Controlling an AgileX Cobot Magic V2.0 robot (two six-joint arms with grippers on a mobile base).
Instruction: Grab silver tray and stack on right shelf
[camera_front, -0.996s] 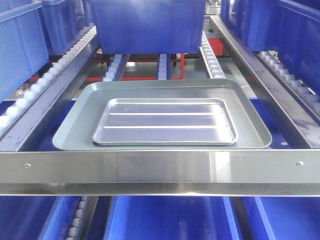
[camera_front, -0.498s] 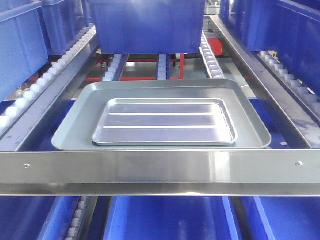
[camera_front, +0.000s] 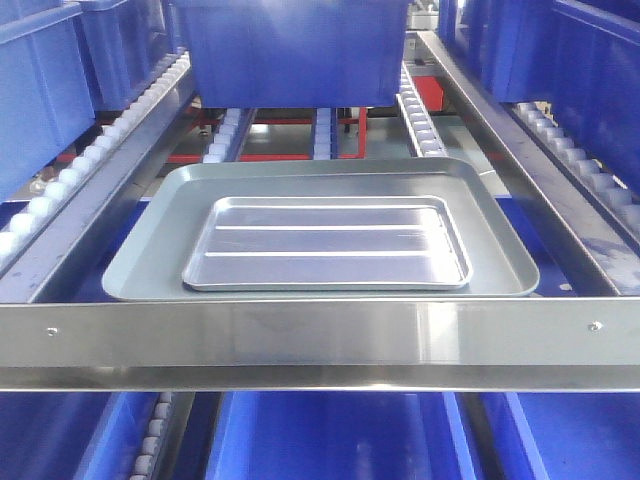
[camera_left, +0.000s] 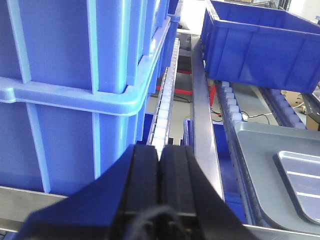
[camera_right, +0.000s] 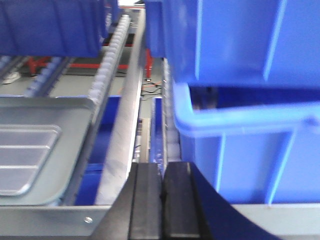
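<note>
I'm seeing the silver tray (camera_front: 327, 244) lying flat inside the grey tray (camera_front: 150, 255) on the middle shelf (camera_front: 320, 340), sitting right of my left gripper (camera_left: 159, 165) and left of my right gripper (camera_right: 162, 182), both pressed closed, gripping nothing.

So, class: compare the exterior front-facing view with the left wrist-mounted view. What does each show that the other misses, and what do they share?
Only the front view shows the whole silver tray, with both ridges, and the broad front rail. Only the left wrist view shows the left gripper, shut, and the stacked light blue crates beside it. Both show the silver tray lying inside the larger grey tray, white rollers and a dark blue bin behind.
</note>
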